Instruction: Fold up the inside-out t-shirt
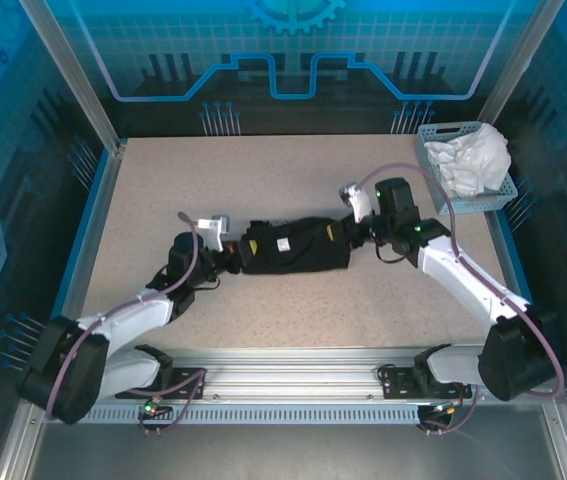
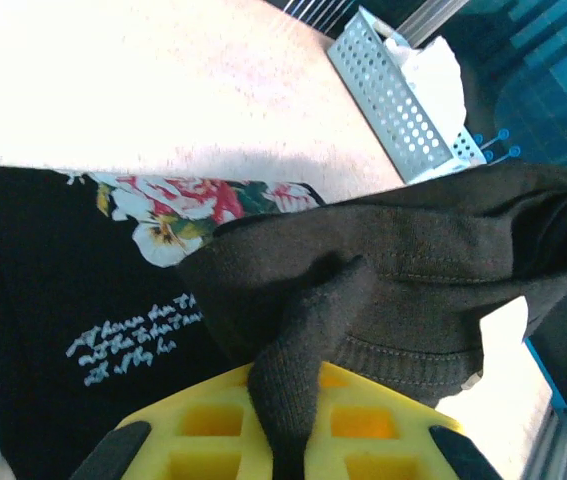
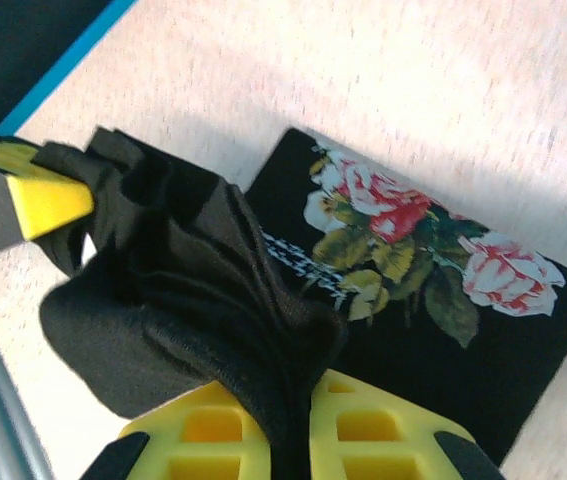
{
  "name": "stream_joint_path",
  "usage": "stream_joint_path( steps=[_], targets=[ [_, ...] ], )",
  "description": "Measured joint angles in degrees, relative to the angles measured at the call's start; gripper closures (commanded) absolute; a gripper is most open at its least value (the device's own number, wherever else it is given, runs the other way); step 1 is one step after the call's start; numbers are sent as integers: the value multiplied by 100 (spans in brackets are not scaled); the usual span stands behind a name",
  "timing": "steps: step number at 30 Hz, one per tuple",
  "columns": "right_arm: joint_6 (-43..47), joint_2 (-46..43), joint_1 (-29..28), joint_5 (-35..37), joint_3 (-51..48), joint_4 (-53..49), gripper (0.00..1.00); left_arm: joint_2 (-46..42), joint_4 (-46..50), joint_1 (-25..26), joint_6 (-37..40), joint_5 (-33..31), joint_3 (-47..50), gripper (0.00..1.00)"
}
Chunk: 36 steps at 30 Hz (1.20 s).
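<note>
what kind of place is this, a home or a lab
Probably a robot lab cell: aluminium frame with blue wall panels, left arm and right arm mounted on a metal rail.

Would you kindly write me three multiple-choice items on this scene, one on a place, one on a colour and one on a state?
1. Where does the basket stand?
A. near left corner
B. far right corner
C. between the arms

2. What colour is the cloth in it?
A. white
B. red
C. green

3. How is the left tool?
A. wide open, bare
B. shut on the basket
C. shut on the shirt

Answers:
1 B, it sits at the top right of the top view.
2 A, the crumpled cloth is plainly white.
3 C, black cloth is pinched in its grip.
</note>
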<state>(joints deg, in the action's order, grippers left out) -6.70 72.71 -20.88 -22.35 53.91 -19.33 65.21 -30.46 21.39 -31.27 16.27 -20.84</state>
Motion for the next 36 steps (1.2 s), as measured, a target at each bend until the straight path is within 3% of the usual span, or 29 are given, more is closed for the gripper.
stream_joint_path(
  steps=[4, 7, 14, 21, 24, 29, 31, 33, 36],
  targets=[
    [-170, -74, 7, 236, -129, -74, 97, -271, 87, 0, -13, -76, -42, 100],
    [-256, 350, 68, 422, 164, -125, 97, 15, 308, 0, 42, -197, -402, 100],
    [-367, 2188, 219, 874, 1403, -476, 95, 1657, 658, -28, 304, -503, -1609, 100],
    [-533, 3499, 310, 1248, 2033, -835, 87, 3300, 994, -162, 588, -686, -2717, 91],
    [-590, 4028, 402, 1294, 2437, -1040, 78, 3842, 1093, -221, 610, -796, -3027, 80],
    [-629, 4476, 529, 1410, 2870, -1311, 59, 4212, 1405, -376, 570, -957, -3314, 52],
    [-610, 4374, 560, 1563, 2874, -1440, 53, 4183, 1685, -439, 566, -1008, -3434, 39],
    [-621, 4138, 575, 1705, 2806, -1523, 36, 4046, 2031, -474, 575, -1049, -3510, 27],
    [-638, 3423, 584, 1792, 2424, -1519, 30, 3620, 2601, -483, 557, -960, -3497, 18]
  ],
)
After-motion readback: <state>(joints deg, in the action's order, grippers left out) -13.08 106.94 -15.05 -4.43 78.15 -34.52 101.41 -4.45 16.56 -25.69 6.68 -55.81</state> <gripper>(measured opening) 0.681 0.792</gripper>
